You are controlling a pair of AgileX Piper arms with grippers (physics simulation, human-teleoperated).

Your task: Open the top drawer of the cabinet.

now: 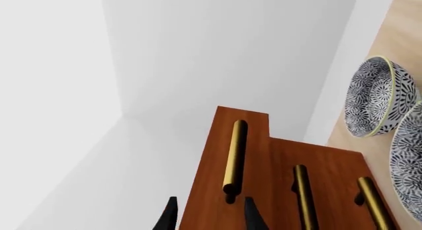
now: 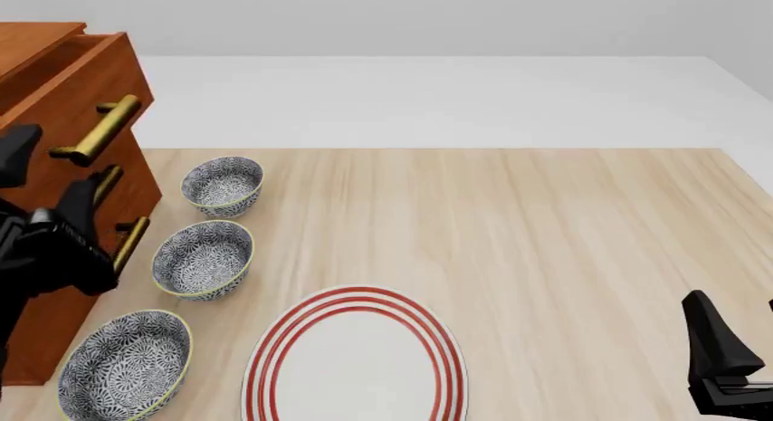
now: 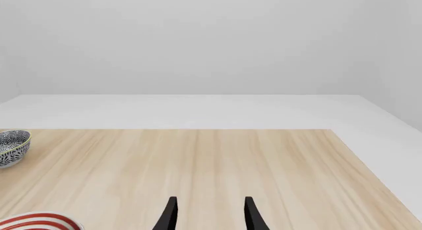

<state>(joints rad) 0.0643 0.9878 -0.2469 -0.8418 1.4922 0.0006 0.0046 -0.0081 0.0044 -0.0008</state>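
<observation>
Quick count: one cabinet (image 2: 54, 122) with three drawers, so three brass handles, top one (image 2: 101, 129), middle (image 2: 107, 184), bottom (image 2: 130, 243). Three patterned bowls in a row on the table: far (image 2: 223, 185), middle (image 2: 203, 258), near (image 2: 125, 367). One red-ringed plate (image 2: 355, 359). Two grippers, left (image 2: 54, 235) and right (image 2: 725, 362).

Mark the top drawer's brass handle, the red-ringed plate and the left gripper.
top drawer's brass handle (image 1: 234, 156): left wrist view, middle of the bar.
red-ringed plate (image 2: 355, 299): front view, far rim with the red rings.
left gripper (image 1: 209, 215): left wrist view, gap midway between the two fingertips.
</observation>
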